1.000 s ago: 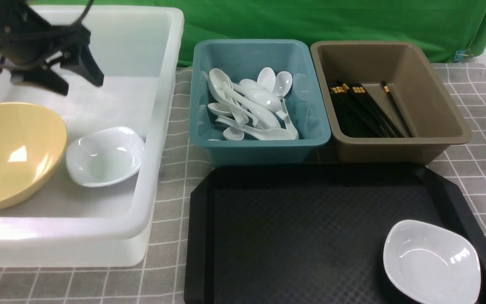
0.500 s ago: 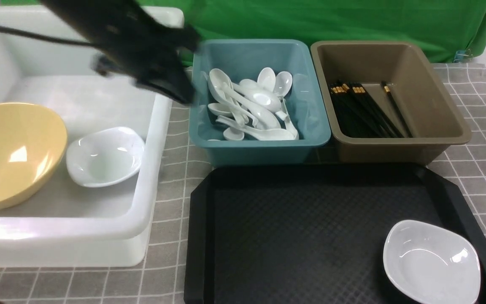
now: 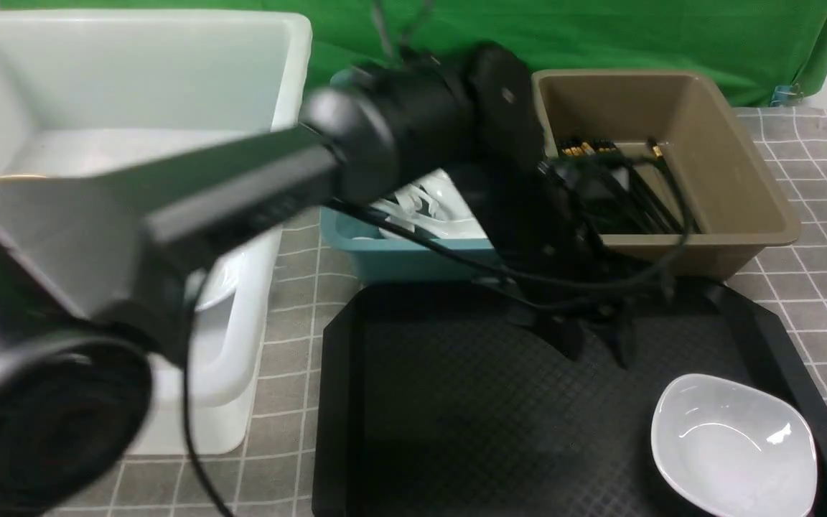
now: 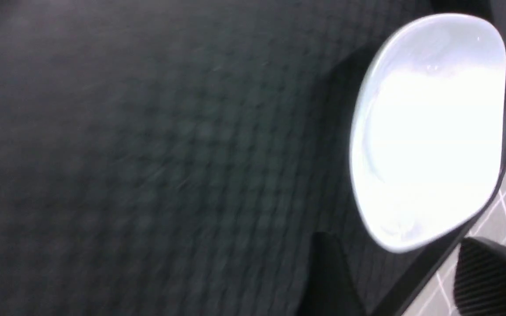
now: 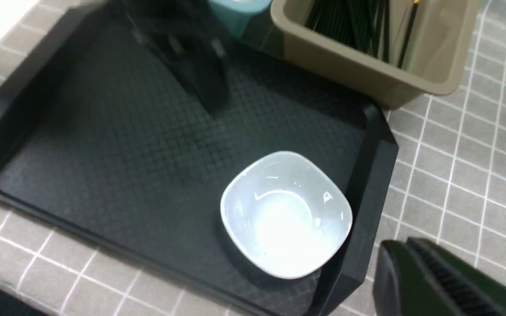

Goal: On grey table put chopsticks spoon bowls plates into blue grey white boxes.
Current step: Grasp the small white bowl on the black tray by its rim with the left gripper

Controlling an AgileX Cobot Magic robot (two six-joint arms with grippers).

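Left hand (image 3: 598, 355) has swung over the tray (image 3: 456, 402) holding one plate (image 3: 733, 445), jaws apart; right hand (image 5: 428, 281) clenched.

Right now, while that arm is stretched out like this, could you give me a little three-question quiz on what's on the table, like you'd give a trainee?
1. True or false: the white plate lies on the black tray.
2. What lies in the brown-grey box? A spoons, B chopsticks, C nothing.
3. In one word: are the jaws of the left gripper, over the tray, apart or together?
Key: 1 true; 2 B; 3 apart.
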